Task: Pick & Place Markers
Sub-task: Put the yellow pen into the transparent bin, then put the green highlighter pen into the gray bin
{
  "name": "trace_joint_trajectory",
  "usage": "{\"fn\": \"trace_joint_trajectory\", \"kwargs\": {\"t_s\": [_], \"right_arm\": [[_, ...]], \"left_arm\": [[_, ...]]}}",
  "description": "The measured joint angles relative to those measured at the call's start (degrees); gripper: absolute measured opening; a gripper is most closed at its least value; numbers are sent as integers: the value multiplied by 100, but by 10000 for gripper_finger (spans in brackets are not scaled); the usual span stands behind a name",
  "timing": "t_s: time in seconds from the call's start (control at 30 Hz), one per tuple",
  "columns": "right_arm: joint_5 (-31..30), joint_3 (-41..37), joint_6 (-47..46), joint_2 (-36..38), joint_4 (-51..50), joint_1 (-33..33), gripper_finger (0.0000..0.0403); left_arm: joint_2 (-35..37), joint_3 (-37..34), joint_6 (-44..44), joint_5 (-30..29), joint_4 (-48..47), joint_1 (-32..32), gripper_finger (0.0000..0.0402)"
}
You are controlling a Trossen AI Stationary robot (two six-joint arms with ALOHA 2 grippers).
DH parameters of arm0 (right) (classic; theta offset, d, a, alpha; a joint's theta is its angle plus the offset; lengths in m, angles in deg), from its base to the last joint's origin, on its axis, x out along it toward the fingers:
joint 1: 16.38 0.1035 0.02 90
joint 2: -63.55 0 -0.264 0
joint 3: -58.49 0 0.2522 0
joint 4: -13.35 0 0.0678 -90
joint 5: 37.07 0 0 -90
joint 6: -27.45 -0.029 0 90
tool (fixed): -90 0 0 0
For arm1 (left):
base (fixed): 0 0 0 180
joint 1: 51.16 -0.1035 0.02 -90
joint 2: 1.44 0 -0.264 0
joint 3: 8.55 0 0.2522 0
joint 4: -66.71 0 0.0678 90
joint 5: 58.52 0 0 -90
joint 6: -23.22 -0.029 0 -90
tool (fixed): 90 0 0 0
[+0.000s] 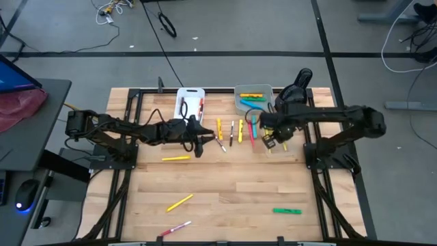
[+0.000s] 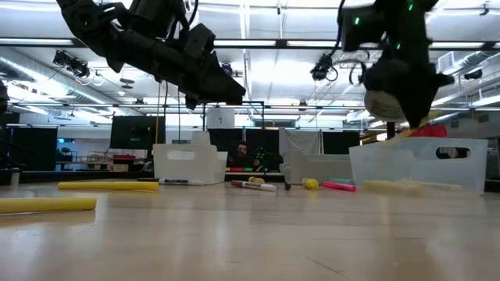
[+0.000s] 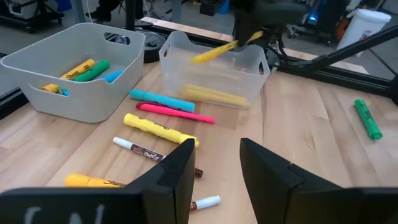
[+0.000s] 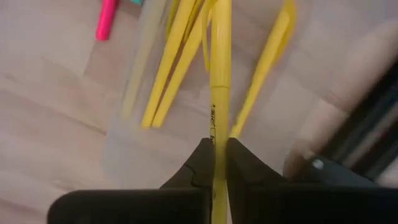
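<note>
Two right gripper [image 4: 214,163] fingers pinch a slim yellow marker [image 4: 219,74] above the clear plastic bin [image 3: 214,78], its lower end hidden; left gripper [image 3: 214,171] fingers part-open, empty.

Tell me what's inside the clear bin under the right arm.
The clear bin holds several yellow markers lying on its floor. An exact count is unclear through the hazy wall. The right end effector holds another yellow marker above it.

One tool is working: the right tool [image 4: 214,163] is pinching one yellow marker [image 4: 219,81] above one clear bin [image 3: 214,70] holding several yellow markers. Beside that tool, one grey bin [image 3: 81,68] and one white bin [image 1: 190,101] are sitting.
</note>
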Motion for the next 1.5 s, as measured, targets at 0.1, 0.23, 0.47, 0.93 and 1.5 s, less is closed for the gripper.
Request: {"fn": "trace_joint_trajectory", "kwargs": {"t_s": [0.1, 0.23, 0.47, 0.93, 1.5], "right_arm": [[328, -409, 321, -16, 528, -464, 14], [530, -866, 385, -14, 1131, -728, 14], [635, -1353, 387, -12, 1777, -788, 39], [747, -1325, 1278, 140, 1908, -783, 123], [-722, -480, 1062, 1685, 3302, 2839, 105]], "left_arm": [[0, 0, -1, -2, 0, 38, 133], [0, 0, -1, 0, 0, 52, 133], [0, 0, -1, -1, 3, 50, 133], [0, 0, 1, -2, 9, 50, 133], [0, 0, 66, -2, 54, 50, 133]]}}
